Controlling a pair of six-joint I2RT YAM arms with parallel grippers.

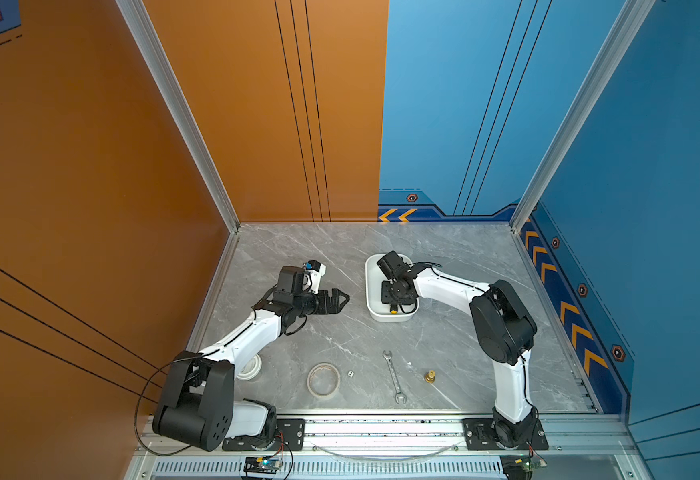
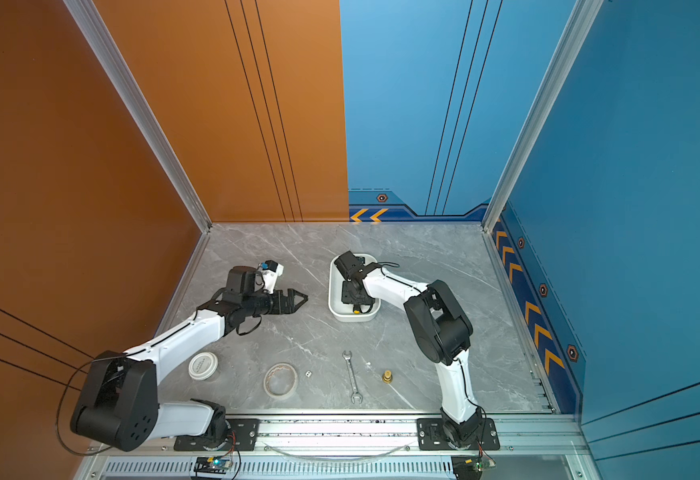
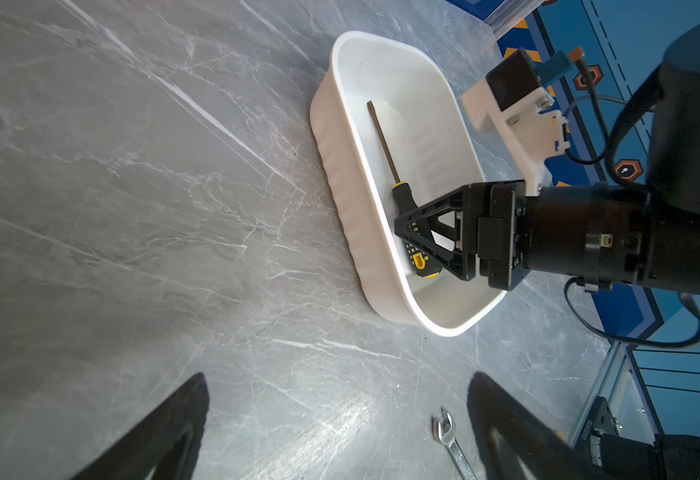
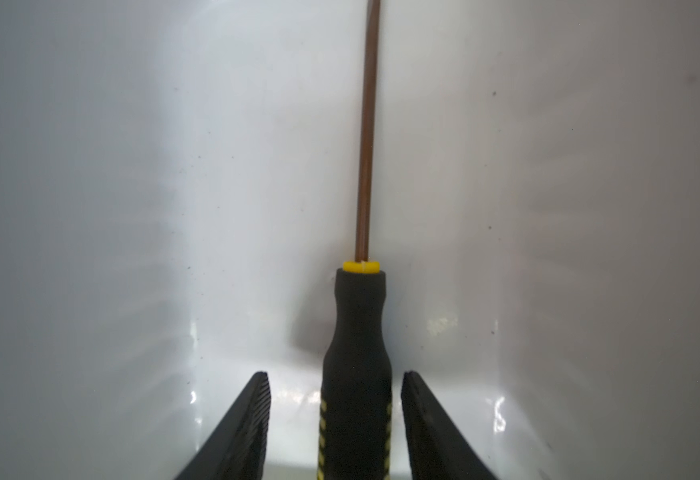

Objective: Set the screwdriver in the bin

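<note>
Right end effector (image 4: 335, 376): your jaws stand apart, clear of the screwdriver (image 4: 358, 316) handle.
Screwdriver: lying in the bin (image 3: 342, 178).
Left end effector (image 3: 338, 376): spread wide, holding nothing.

black-and-yellow screwdriver (image 3: 400, 196), white bin (image 3: 340, 178), grey white-veined marble table (image 3: 132, 208).

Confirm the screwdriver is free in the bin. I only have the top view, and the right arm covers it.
Observer: In the right wrist view the right hand is open, with a gap between each finger and the screwdriver handle.
Operator: Is it fully inside?
Observer: In the left wrist view its shaft lies on the floor of the bin, with the tip short of the far wall.
Operator: What about the left hand?
Observer: The left hand is open and holds nothing. It hangs over bare table beside the bin.
</note>
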